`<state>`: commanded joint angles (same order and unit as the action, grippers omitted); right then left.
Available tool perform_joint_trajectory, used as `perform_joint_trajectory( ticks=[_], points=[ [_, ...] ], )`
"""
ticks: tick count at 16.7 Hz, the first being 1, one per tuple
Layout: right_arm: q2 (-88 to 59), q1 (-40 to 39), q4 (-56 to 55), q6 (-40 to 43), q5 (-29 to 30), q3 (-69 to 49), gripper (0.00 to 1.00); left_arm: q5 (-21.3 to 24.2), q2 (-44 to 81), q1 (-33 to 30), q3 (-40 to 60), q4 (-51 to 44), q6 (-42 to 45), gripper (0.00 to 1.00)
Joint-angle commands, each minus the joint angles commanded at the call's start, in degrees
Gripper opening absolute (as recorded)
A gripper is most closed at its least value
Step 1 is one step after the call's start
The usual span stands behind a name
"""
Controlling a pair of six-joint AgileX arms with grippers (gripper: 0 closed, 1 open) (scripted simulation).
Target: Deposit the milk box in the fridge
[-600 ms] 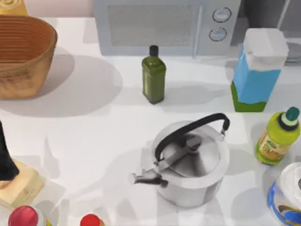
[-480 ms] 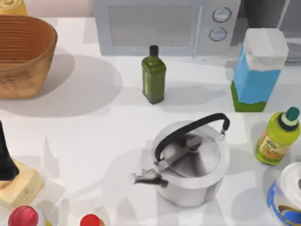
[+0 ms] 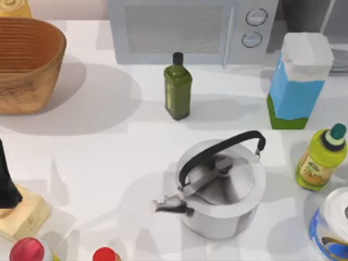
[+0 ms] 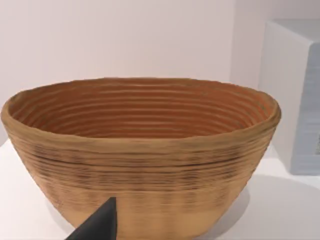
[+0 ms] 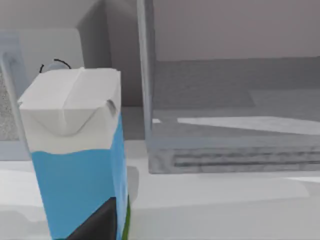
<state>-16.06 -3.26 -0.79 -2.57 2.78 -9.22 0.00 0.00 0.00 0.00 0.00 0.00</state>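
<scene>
Getting a clean hold on the carton before it goes into the fridge

The table is crowded, so the path matters more than speed. The fridge stands at the far right corner, dark grey with a pale door frame; in the right wrist view its inside looks open and bare, so the way in seems free. The microwave sits just beside it at the back, and the woven basket is at the far left, well apart from the work.

The milk box stands upright on the table just in front of the fridge, near the right edge. The right wrist view faces it close up, so the right arm looks to be lining up on it, with nothing gripped yet. A dark fingertip shows low against the carton, but I cannot tell whether the right fingers are open or closed. The left arm sits idle facing the basket, one fingertip in sight; its fingers I cannot judge either.

To do this step well, I would close on the blue body rather than the soft folded top, squarely across two flat faces, keep the carton upright, and mind the kettle and the yellow-green bottle near it
</scene>
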Motion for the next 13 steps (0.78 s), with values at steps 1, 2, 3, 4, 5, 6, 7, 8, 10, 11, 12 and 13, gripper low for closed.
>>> perform_joint_trajectory(
  ticks=[1,2,3,4,5,6,7,8,10,11,12,13],
  points=[
    [-3.6,-0.7,-0.2,-0.6,0.6,-2.1,1.0,0.0,0.0,0.0,0.0,0.0,0.0,1.0],
    [-7.6,-1.5,-0.4,-1.2,1.3,-4.3,1.0,0.0,0.0,0.0,0.0,0.0,0.0,1.0],
    [-11.7,-2.4,-0.6,-1.8,1.9,-6.6,1.0,0.0,0.0,0.0,0.0,0.0,0.0,1.0],
    [-16.0,-3.2,-0.8,-2.4,2.6,-9.0,1.0,0.0,0.0,0.0,0.0,0.0,0.0,1.0],
    [-20.4,-4.1,-1.0,-3.1,3.4,-11.5,1.0,0.0,0.0,0.0,0.0,0.0,0.0,1.0],
    [-25.0,-5.1,-1.2,-3.8,4.1,-14.0,1.0,0.0,0.0,0.0,0.0,0.0,0.0,1.0],
    [-29.6,-6.0,-1.5,-4.4,4.8,-16.6,1.0,0.0,0.0,0.0,0.0,0.0,0.0,1.0],
    [-34.2,-6.9,-1.7,-5.1,5.6,-19.2,1.0,0.0,0.0,0.0,0.0,0.0,0.0,1.0],
    [-43.4,-8.8,-2.2,-6.4,7.0,-24.3,1.0,0.0,0.0,0.0,0.0,0.0,0.0,1.0],
    [-48.0,-9.7,-2.4,-7.0,7.7,-26.8,1.0,0.0,0.0,0.0,0.0,0.0,0.0,1.0],
    [-52.4,-10.6,-2.6,-7.6,8.3,-29.2,1.0,0.0,0.0,0.0,0.0,0.0,0.0,1.0],
    [-56.7,-11.4,-2.8,-8.2,9.0,-31.5,1.0,0.0,0.0,0.0,0.0,0.0,0.0,1.0]
  ],
)
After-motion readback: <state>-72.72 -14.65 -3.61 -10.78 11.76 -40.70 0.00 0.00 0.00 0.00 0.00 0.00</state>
